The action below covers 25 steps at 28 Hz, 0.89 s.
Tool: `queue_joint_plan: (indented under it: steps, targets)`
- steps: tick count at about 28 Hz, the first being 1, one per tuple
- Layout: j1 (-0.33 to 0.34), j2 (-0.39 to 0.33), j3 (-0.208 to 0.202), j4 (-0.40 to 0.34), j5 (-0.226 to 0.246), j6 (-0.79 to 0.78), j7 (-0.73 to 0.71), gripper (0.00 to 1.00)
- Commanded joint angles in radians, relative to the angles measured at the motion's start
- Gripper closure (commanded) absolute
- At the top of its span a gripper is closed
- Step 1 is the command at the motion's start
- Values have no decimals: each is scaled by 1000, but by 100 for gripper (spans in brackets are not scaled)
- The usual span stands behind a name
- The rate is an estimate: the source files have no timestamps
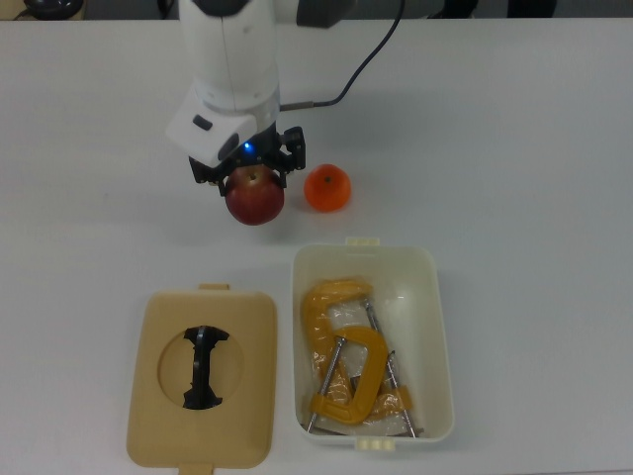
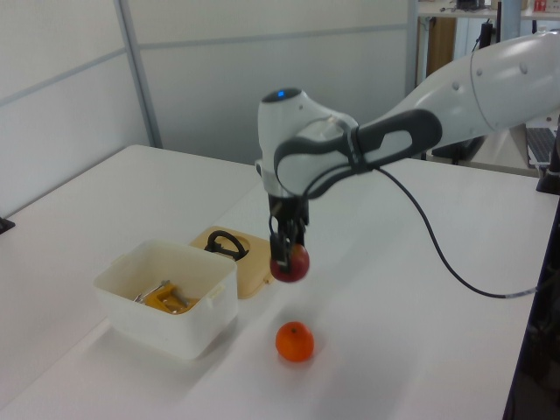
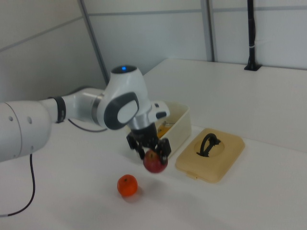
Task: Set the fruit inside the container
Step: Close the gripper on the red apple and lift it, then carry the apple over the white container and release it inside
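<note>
The hand [image 1: 253,178] is clamped on the apple [image 1: 255,197], held clear above the worktop [image 1: 514,148] near the container [image 1: 435,327]; carry it over the rim and release low, avoiding the C-clamps [image 1: 346,366]

In the top view, a dark red apple [image 1: 254,197] is gripped between the black fingers [image 1: 285,150] of the gripper [image 1: 249,168]. An orange [image 1: 327,189] is seen just beside it on the white surface [image 1: 514,148]. Below, 2 yellow-orange C-clamps [image 1: 348,361] are held in the white container [image 1: 432,327], and a tan lid [image 1: 202,377] with a black handle [image 1: 203,367] is laid to the top view's left.
</note>
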Motion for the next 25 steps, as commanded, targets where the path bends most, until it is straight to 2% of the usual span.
queue_joint_plan:
  steps: [1,6,9,10,11,12,14,15,16,19,25]
  targets:
    - [7,-4,-2,74,44,27,5,100]
    - [26,6,16,105,67,188,59,99]
    - [35,24,30,104,60,282,102,90]
    - [44,36,33,105,55,324,126,80]
    - [52,42,33,105,52,339,137,76]
    - [59,50,33,107,51,352,149,66]
    - [70,64,33,111,49,374,181,32]
    - [81,70,33,113,43,391,218,5]
    - [85,72,33,113,34,394,229,0]
    - [88,72,33,113,9,394,241,0]
    - [88,49,33,104,5,366,238,0]
